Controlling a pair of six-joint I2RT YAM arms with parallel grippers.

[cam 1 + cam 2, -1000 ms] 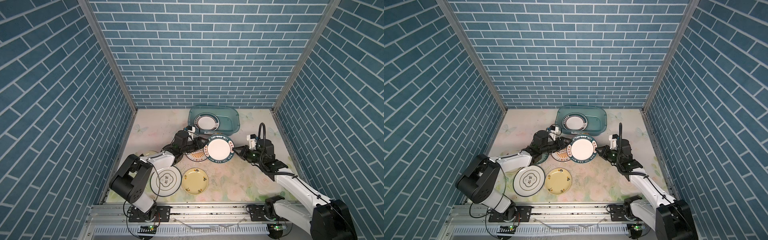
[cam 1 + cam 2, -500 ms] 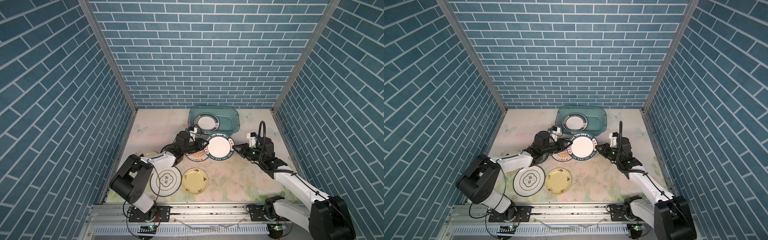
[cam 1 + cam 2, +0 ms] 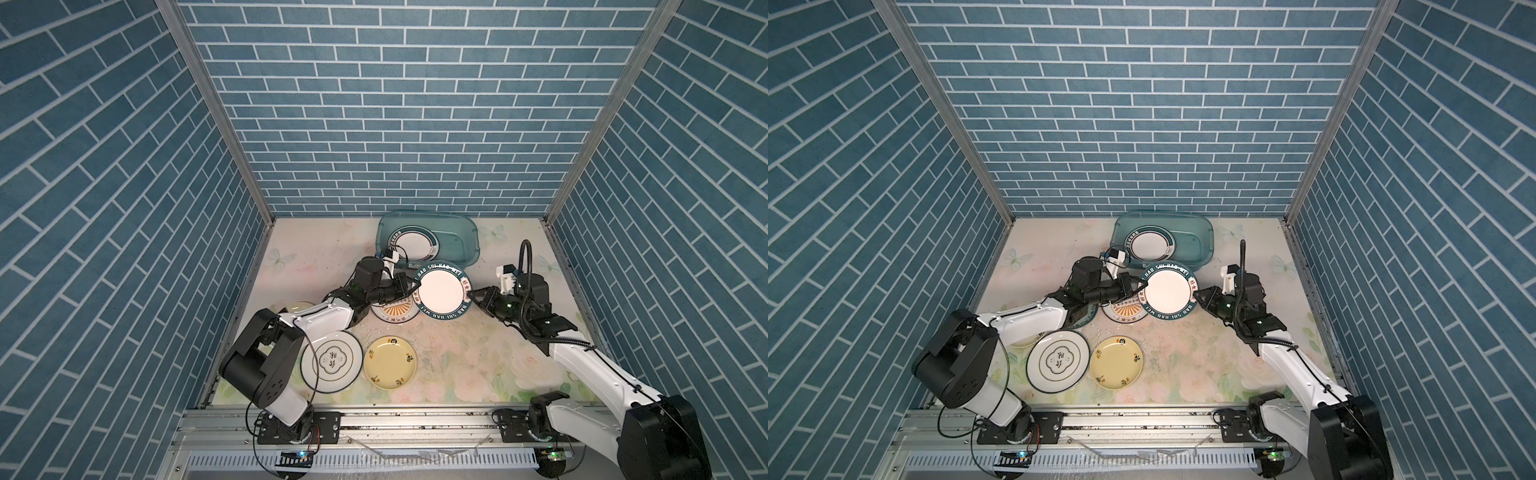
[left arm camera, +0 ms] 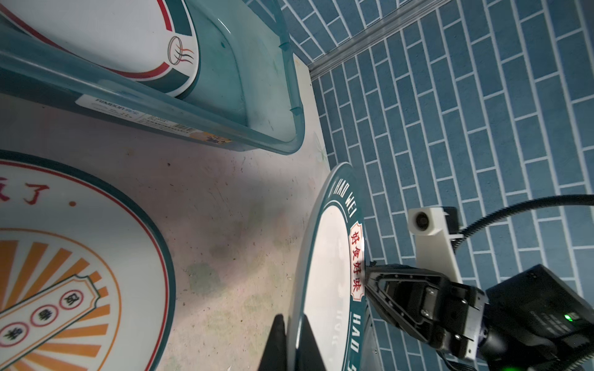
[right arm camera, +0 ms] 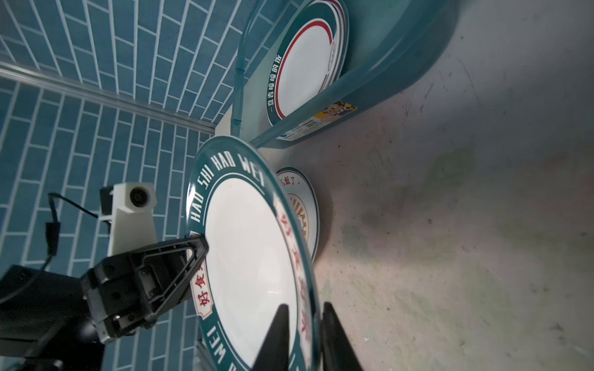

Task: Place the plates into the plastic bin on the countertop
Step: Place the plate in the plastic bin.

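Hanging between the two arms, the lettered plate (image 3: 442,293) is pinched at one edge by the left gripper (image 3: 413,286), whose jaws are clamped tight on the rim. The right gripper (image 3: 473,296) straddles the opposite edge with its jaws a narrow way apart, looser than the rim needs; whether a finger touches it I cannot tell. This reads as a handover: the plate is carried face up, clear of the bench (image 3: 478,353), so either arm can take an edge. The bin (image 3: 455,243) sits just beyond the left gripper, away from the robot, with a red-ringed plate (image 3: 411,245) lying in it, so the left arm seems better placed to reach it. Directly under the left gripper lies a sunburst plate (image 3: 392,313). A yellow plate (image 3: 390,362) and a black-rimmed plate (image 3: 330,361) wait behind it, nearer the bases.
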